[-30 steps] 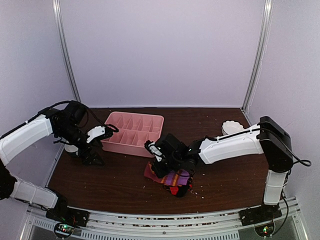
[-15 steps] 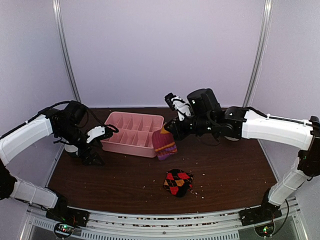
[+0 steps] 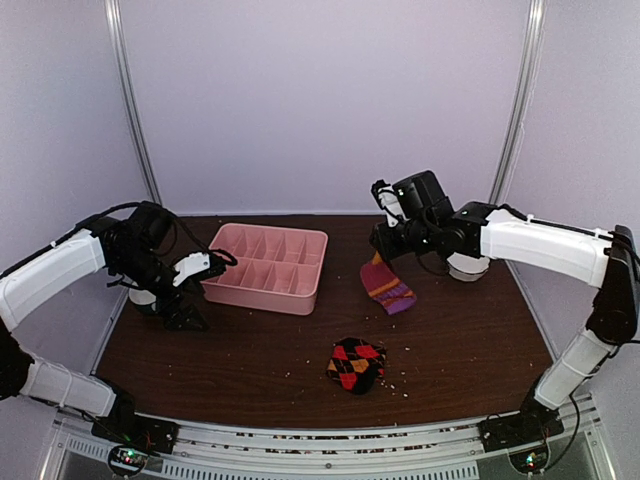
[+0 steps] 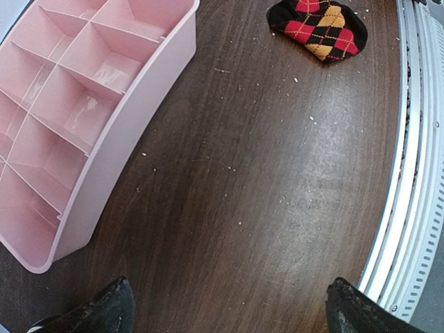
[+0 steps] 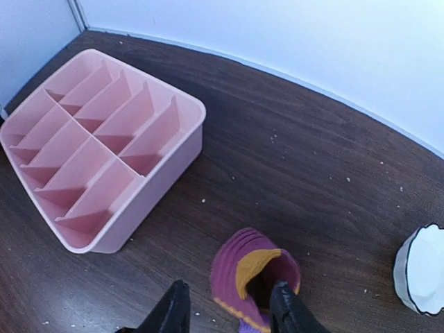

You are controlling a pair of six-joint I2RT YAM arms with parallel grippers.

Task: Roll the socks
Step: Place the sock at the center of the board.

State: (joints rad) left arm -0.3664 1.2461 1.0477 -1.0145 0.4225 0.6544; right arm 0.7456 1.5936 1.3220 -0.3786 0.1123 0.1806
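A purple, orange and dark red striped sock [image 3: 388, 286] lies or hangs just below my right gripper [image 3: 380, 248], right of the pink tray. In the right wrist view this sock [image 5: 243, 274] shows its orange-lined mouth against the right finger [image 5: 288, 309]. The jaws stand apart and do not pinch it, so my right gripper [image 5: 231, 312] is open. A red, black and orange diamond-patterned sock bundle [image 3: 356, 363] [image 4: 319, 19] lies near the front edge. My left gripper [image 3: 185, 312] [image 4: 229, 320] hangs wide open over bare table, left of the tray.
The pink divided tray [image 3: 300, 297] [image 5: 182, 149] [image 4: 149, 97] sits at the middle left. A white bowl [image 3: 466, 268] [image 5: 423, 270] stands at the right, under the right arm. Crumbs dot the dark wooden table. A metal rail [image 4: 409, 173] runs along the near edge.
My right arm lifted the striped sock off the pile by the diamond-patterned sock and carried it back and to the right. Its jaws were shut and now stand apart. The left arm has not moved.
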